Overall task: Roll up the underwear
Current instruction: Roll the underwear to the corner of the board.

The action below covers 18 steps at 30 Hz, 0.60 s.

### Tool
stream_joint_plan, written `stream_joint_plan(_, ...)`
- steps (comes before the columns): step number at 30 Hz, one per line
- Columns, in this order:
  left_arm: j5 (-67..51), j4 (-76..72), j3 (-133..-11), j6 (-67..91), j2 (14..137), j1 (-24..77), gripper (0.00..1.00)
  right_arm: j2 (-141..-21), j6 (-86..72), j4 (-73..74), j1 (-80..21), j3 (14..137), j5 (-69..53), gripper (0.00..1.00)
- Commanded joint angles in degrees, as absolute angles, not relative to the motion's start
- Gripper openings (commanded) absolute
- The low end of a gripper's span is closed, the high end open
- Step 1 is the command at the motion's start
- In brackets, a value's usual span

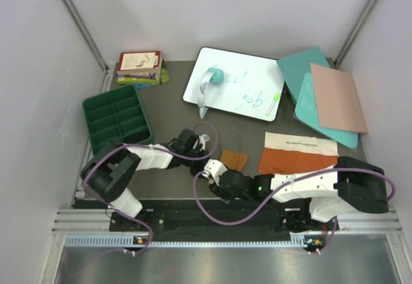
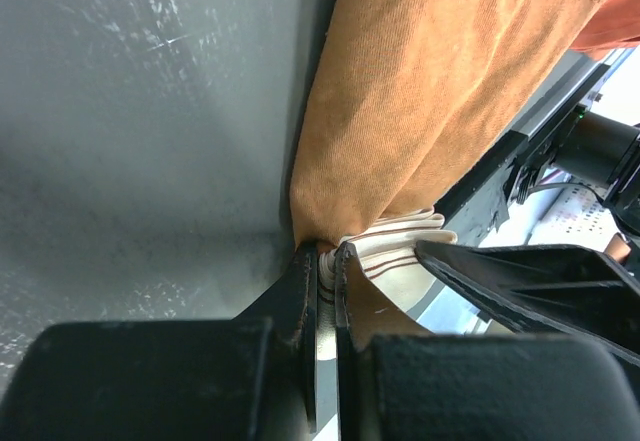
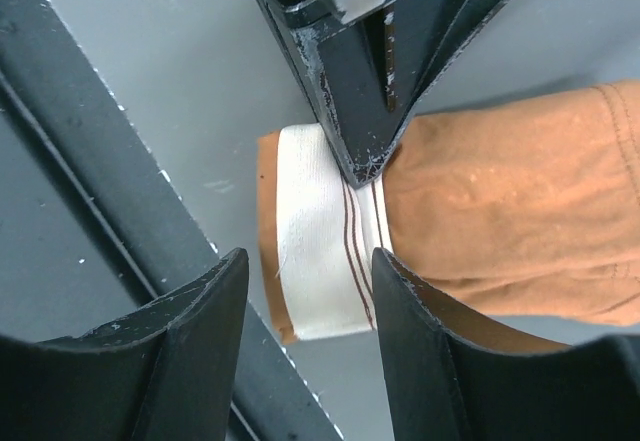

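Black-and-white arms, purple cables

Soft, even light falls from above, and the pale walls are bright. The counter shows weak, streaky glare. The near fingers are dark and slightly blurred. Shadows are faint.

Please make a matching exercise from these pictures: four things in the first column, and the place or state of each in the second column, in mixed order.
Column one:
1. left gripper
2. right gripper
3. tray
4. rust briefs

Column two:
a. spread flat, right side
b. shut on the tan briefs
c. open
d. green, left side

Pairs: 1-b, 2-c, 3-d, 4-a
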<state>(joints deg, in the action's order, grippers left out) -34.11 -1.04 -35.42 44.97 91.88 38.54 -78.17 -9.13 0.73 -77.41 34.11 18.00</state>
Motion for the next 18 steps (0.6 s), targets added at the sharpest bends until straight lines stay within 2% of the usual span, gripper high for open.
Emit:
stream_joint_plan(1, -34.2, 5.9, -35.6, 42.3, 93.5, 38.2, 0.0, -81.4, -8.6, -3.3, -78.5, 33.1, 19.6, 0.52)
stream_joint_plan(8, -36.1, 5.5, -35.7, 42.3, 93.9, 37.5, 0.0, -87.1, -11.5, -0.9, -79.0, 33.7, 19.9, 0.49)
stream_joint_plan(12, -38.3, 2.6, -34.6, 43.5, 92.7, 37.2, 0.0, -89.1, -14.0, 1.7, -79.1, 35.2, 19.9, 0.18)
stream_joint_plan(15, -38.3, 2.2, -33.6, 43.9, 90.8, 36.3, 0.16, -88.0, -15.2, 1.4, -79.0, 35.1, 16.5, 0.09)
stream_joint_plan(17, -37.0, 2.4, -32.8, 43.8, 87.6, 35.3, 0.36, -86.0, -15.9, 1.8, -78.5, 35.2, 14.2, 0.05)
stream_joint_plan(18, -36.5, 2.9, -31.9, 43.7, 86.4, 34.2, 0.41, -85.3, -16.2, 2.0, -78.2, 35.2, 11.2, 0.04)
